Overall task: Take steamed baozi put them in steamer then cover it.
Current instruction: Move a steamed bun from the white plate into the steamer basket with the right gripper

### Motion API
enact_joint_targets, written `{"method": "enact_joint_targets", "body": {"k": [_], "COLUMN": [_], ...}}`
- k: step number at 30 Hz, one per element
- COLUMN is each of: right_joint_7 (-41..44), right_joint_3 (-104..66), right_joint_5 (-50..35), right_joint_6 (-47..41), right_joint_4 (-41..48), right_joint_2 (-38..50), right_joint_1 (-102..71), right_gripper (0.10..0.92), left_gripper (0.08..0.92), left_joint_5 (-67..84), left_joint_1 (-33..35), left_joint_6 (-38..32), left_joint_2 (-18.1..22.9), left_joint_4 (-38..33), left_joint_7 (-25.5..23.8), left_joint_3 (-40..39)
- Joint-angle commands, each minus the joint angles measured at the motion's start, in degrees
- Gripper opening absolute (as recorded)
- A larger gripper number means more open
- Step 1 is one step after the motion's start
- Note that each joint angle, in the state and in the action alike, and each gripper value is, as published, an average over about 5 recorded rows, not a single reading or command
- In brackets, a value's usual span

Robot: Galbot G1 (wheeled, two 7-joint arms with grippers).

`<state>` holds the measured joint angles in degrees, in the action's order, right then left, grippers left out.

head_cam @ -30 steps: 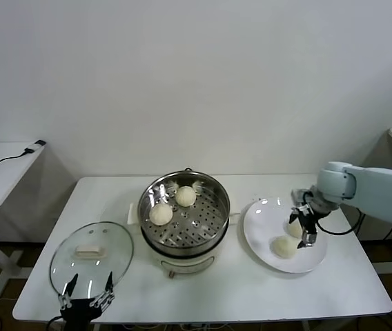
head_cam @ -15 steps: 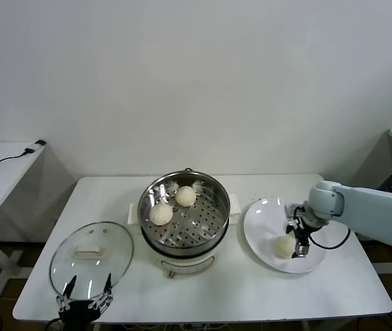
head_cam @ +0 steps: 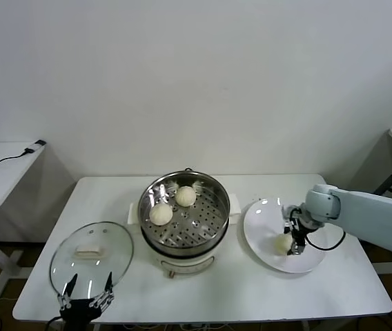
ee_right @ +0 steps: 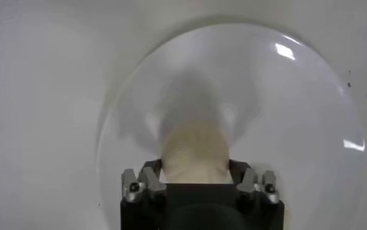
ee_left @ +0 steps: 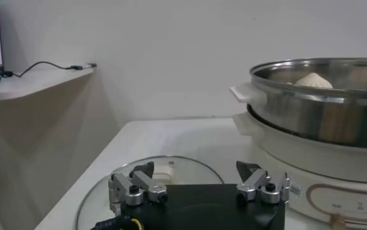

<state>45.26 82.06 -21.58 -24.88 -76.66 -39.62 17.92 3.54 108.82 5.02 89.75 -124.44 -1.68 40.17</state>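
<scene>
Table (head_cam: 251,289): we are seeing it bearing everything. Steamer (head_cam: 184,243): sitting centre, holding two steamed baozi (head_cam: 161,214). Cover (head_cam: 91,256): lying at its left. Plate (head_cam: 259,227): lying at its right. Right gripper (head_cam: 294,241): we are seeing it clenching around one baozi (ee_right: 194,152) on the plate. Left gripper (ee_left: 199,185): hovering released near the cover.

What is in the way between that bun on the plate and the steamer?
Nothing visible. The right hand is down at the bun on the plate. The steamer beside it is uncovered, holding two buns; the lid lies on its far side, by the left hand.
</scene>
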Motion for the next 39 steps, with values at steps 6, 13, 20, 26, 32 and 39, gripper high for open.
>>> {"method": "enact_joint_targets", "body": {"k": [6,13,20,26,32,39], "right_joint_7": [7.6,14.9,13.9,9.9,7.0,6.1], "right_joint_3": [7.6,9.3,7.4,7.2,7.3,7.8], "right_joint_5": [-2.9,-7.4,1.3,14.3,19.5,23.1], "right_joint_6": [9.9,28.9,46.6,53.0,53.5,52.9], "right_joint_4": [-1.1,-2.5,-10.6,-12.7,-8.2,-5.2], "right_joint_2": [-4.4,-17.0,-28.2,-34.6,-38.5,-39.3], "right_joint_1": [24.2,43.2,43.5,34.2,26.8,21.8], "right_gripper": [0.696,0.704,0.704,0.704,0.704,0.704], "left_gripper": [0.823,0.823,0.823,0.823,0.823,0.823], "left_joint_5": [-0.3,-1.0,-1.1,-1.2,-1.2,-1.0], "left_joint_1": [0.5,0.5,0.7,0.9,1.2,1.8], "left_joint_6": [-0.4,-0.1,0.2,0.2,0.2,0.2], "left_joint_2": [0.0,0.0,-0.1,0.1,0.2,0.2], "left_joint_4": [-0.2,-0.9,-1.5,-1.7,-2.0,-2.3], "left_joint_7": [0.0,0.0,0.0,0.0,0.0,0.0], "left_joint_3": [-0.2,-0.4,0.0,0.1,0.3,0.7]}}
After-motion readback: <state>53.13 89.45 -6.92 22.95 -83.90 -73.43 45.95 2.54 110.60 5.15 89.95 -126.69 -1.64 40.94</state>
